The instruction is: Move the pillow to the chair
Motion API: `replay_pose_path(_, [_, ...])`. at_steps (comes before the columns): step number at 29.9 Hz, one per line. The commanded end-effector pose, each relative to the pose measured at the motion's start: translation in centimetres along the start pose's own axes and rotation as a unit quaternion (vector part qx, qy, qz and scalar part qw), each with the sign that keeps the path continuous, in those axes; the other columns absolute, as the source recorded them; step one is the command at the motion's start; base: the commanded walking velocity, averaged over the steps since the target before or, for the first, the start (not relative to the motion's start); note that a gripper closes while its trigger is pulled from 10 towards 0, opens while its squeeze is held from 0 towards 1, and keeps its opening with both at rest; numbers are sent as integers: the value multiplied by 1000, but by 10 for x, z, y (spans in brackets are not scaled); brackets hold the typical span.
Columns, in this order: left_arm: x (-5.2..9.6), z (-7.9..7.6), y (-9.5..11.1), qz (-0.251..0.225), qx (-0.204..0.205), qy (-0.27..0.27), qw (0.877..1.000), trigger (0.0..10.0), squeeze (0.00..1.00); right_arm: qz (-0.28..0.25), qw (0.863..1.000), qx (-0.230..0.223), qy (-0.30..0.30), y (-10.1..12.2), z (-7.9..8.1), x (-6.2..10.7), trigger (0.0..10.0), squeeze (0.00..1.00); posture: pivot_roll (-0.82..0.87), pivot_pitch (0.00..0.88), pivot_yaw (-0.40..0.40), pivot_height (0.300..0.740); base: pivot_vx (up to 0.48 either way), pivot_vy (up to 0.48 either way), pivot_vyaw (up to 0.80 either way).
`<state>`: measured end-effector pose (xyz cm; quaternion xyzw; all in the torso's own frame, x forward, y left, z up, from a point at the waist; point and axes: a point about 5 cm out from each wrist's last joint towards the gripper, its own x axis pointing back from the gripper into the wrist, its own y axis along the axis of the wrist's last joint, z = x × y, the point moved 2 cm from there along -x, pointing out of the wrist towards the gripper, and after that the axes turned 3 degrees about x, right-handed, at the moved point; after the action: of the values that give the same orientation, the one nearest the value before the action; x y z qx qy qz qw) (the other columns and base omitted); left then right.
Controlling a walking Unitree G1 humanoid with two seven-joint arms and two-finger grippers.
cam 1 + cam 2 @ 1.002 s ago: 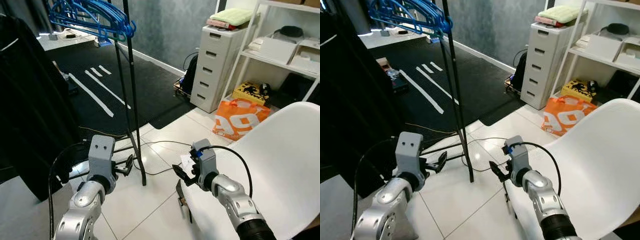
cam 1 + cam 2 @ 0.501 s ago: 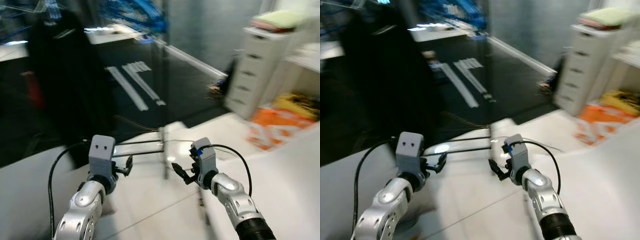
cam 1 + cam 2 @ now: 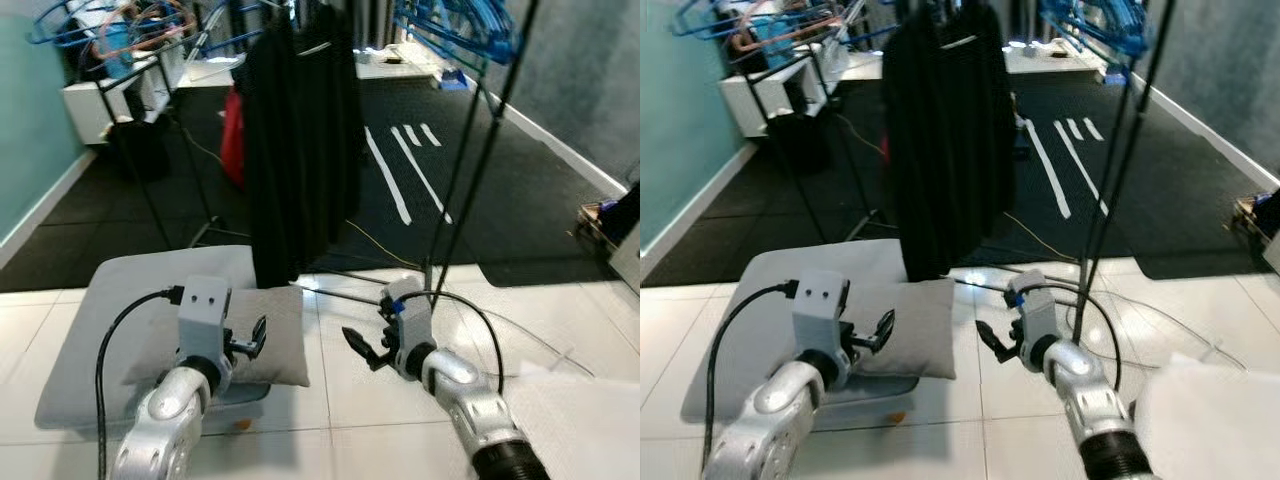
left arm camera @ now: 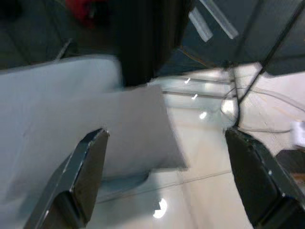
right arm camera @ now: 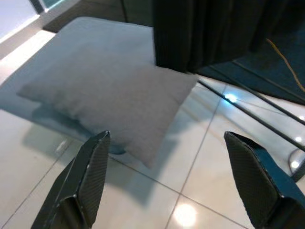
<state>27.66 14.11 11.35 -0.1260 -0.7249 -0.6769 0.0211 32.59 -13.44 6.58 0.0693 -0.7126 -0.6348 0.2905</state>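
The head camera had swung away from the white chair and now faced the grey square fabric pillow (image 3: 265, 335), lying on a larger grey padded stool on the tiled floor beneath hanging black garments (image 3: 300, 130), so pickup looked next. The left hand (image 3: 255, 337) and right hand (image 3: 362, 347) hovered forward still short of the pillow, fingers spread wide and empty.

This looks like a room in a home used for storing and hanging clothes. A dark garment (image 3: 300, 130) hangs from a clothes rack (image 3: 470, 170), with blue hangers (image 3: 455, 25) bunched on the rail. The floor is glossy white tile (image 3: 330, 440) meeting a black mat (image 3: 500, 190). A grey padded stool stands on the tiles, and cables (image 3: 530, 330) trail across them.
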Motion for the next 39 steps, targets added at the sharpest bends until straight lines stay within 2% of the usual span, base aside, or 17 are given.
replay_pose_path(1, [-2,-2,0,3,-3,-8,1000,10000,0,6,1000,-3,-6,-2,-3,1,10000,0,-128,0,-30,740,0,0,0])
replay_pose_path(8, [-3,-3,0,5,0,-10,1000,10000,0,2,1000,2,-9,0,-5,2,10000,0,-137,6,-25,740,0,0,0])
replay_pose_path(26, [-4,-3,1,5,10,-11,1000,10000,0,6,1000,2,-1,1,-5,1,10000,0,-161,18,-28,740,0,0,800])
replay_pose_path(39, [-4,-3,2,8,18,-16,1000,10000,0,27,1000,-15,-7,-4,-8,2,10000,0,-168,11,-22,740,0,0,0])
